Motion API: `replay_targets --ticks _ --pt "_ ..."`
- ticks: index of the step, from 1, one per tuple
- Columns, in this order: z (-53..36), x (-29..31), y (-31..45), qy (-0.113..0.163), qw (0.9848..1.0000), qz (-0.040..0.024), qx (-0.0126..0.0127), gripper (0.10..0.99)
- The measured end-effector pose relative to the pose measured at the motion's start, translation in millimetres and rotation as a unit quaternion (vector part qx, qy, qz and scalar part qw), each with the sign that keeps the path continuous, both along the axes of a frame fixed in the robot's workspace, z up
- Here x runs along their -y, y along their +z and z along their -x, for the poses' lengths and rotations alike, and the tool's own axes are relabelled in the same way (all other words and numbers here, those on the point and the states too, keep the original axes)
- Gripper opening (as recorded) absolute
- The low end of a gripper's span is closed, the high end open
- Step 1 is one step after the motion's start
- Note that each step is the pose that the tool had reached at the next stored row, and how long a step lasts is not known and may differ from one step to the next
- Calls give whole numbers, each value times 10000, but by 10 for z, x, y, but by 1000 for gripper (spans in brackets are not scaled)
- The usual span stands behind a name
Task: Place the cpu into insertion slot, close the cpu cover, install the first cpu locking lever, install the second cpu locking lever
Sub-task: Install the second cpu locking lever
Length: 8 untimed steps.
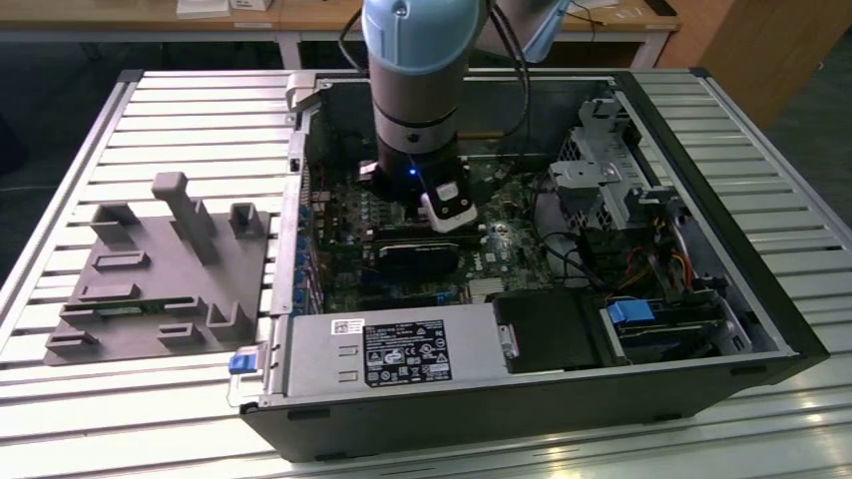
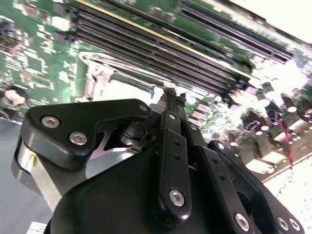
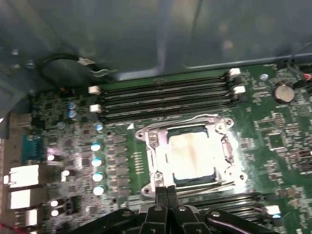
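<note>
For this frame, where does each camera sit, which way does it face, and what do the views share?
Exterior view: off the arm, looking down at the open black computer case on the slatted metal table; the grey arm reaches inside.
First wrist view: on the arm, looking down at the green motherboard, with the silvery-tan square cpu seated under the silver framed cpu cover; gripper tips together.
Second wrist view: on the arm, close behind the gripper, facing the long black memory slots.
Both wrist views share gripper and memory slots.

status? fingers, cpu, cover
Fingers shut, empty, tips at the socket's near edge. Cpu seated in the insertion slot; cpu cover down around it. Nothing blocking the socket; memory slots run alongside.
</note>
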<state>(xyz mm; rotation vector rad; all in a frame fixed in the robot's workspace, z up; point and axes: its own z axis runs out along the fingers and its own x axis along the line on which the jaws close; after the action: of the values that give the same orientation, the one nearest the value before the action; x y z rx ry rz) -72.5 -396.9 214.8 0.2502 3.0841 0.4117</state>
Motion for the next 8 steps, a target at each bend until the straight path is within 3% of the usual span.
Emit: replay_targets --ticks 8 --pt "-232 0 0 -8 10000 2 -7 102"
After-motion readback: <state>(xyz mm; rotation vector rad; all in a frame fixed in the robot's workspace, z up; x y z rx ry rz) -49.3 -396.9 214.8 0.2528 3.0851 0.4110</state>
